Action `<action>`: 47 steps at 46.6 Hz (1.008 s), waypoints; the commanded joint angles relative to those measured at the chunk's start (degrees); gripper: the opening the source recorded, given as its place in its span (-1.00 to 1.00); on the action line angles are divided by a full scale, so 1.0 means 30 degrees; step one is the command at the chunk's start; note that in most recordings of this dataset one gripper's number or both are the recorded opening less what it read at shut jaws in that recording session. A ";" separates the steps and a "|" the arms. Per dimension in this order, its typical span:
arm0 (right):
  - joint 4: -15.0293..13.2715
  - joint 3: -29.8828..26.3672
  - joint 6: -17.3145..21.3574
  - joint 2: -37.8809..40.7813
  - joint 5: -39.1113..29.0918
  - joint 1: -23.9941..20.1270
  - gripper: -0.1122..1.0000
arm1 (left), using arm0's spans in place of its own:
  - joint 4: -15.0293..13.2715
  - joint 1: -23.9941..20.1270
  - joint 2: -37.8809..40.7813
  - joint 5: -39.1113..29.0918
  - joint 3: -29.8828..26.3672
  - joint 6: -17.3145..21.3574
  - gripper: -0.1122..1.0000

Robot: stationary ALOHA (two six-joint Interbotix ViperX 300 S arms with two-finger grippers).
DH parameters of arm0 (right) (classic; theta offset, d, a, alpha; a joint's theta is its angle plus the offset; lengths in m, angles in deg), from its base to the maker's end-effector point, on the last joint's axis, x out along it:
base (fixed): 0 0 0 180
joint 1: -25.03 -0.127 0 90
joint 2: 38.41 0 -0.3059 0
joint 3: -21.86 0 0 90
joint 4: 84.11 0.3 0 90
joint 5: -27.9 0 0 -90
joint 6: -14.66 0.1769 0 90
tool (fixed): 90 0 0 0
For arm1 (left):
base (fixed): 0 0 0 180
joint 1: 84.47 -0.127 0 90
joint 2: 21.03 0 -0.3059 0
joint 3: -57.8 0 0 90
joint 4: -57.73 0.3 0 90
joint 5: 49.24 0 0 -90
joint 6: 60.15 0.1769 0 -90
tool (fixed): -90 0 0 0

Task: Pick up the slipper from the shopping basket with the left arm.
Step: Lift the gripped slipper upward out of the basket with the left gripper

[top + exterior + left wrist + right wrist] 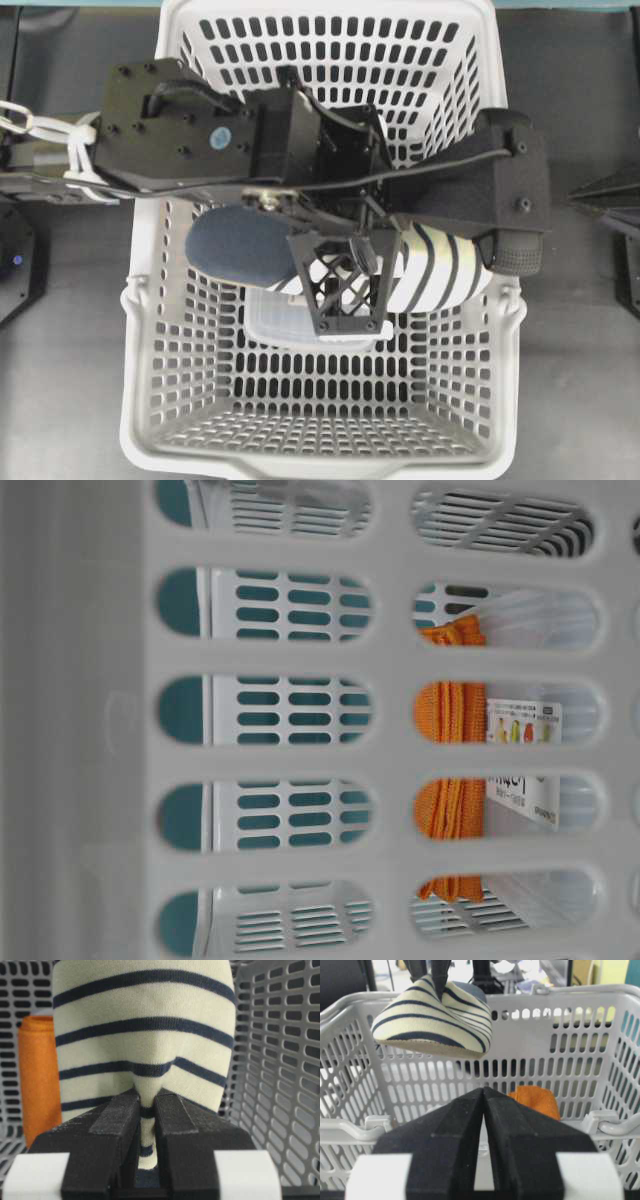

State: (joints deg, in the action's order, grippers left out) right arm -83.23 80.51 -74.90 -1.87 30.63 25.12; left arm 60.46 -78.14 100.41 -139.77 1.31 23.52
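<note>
The slipper (430, 268), with a cream and navy striped toe and a navy insole, hangs in the air over the light grey shopping basket (150, 330). My left gripper (350, 248) reaches in from the left and is shut on it. In the left wrist view the gripper (147, 1099) pinches a fold of the striped toe cover (145, 1020). The right wrist view shows the slipper (432, 1020) raised to about rim height by the far wall. My right gripper (484, 1091) is shut and empty, outside the basket's right side (575, 197).
A folded orange cloth (535, 1100) lies on a clear plastic box in the basket and also shows in the table-level view (450, 715) and the left wrist view (37, 1075). The clear labelled plastic box (275, 322) lies under the slipper. Slotted basket walls (280, 1060) enclose all sides.
</note>
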 commanded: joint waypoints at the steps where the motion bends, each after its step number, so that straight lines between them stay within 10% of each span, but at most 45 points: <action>1: 0.0059 -0.0117 0.0029 0.0088 0.0088 0.0029 -0.80 | 0.0088 -0.0088 -0.0352 0.0059 -0.0439 -0.0029 -0.69; 47: 0.0059 0.0000 0.0029 -0.0146 0.0088 0.0029 -0.80 | 0.0117 -0.0352 -0.2607 0.3516 0.4805 -0.0264 -0.69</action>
State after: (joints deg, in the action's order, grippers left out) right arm -83.23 80.86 -74.90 -2.66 30.63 25.21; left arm 60.63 -79.37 94.96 -129.57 16.34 22.82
